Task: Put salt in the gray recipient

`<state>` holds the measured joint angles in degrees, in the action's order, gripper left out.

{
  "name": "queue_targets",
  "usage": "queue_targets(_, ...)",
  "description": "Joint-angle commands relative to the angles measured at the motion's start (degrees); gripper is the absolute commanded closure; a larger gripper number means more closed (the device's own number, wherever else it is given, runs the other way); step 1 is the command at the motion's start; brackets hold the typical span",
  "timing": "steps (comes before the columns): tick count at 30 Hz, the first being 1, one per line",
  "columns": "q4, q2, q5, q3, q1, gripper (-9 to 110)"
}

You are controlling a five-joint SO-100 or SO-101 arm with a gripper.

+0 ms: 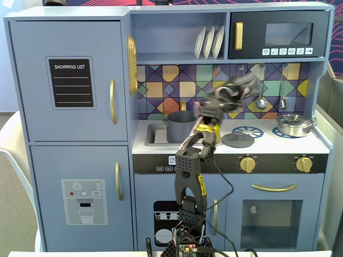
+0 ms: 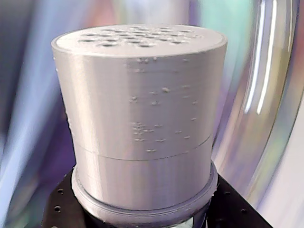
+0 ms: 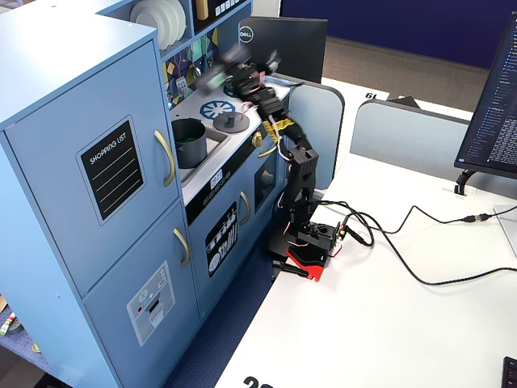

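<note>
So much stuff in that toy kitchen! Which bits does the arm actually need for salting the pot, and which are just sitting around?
Needed for the job:
- salt shaker, held in the gripper and blurred in both fixed views
- gray pot, standing in the sink
- gripper

Just lying about:
- flat gray lid on the cooktop
- shiny steel pan
- white plates on the shelf
- hanging utensils

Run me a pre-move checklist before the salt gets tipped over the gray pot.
1. Salt shaker in the hand: ok, its cap fills the wrist view.
2. Grip firmness: cannot tell, fingers hidden or blurred.
3. Gray pot open, lid off on the counter: ok.
4. Shaker above the pot: not ok, the hand is to its right in a fixed view.
5. Arm steady: not ok, blurred in both fixed views.
</note>
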<state>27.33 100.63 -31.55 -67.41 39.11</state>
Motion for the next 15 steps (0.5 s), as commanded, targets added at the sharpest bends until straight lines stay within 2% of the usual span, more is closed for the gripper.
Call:
queue_targets(1, -9.7, 1.1, -52.1, -0.4, 9.6, 101)
queue_targets(6, -20.2, 1.0, -61.9, -9.8, 11.4, 101)
queue_targets(8, -23.8, 0.6, -62.1, -12.9, 11.5, 101)
queue_targets(15, -25.2, -0.4, -61.7, -18.2, 11.8, 101)
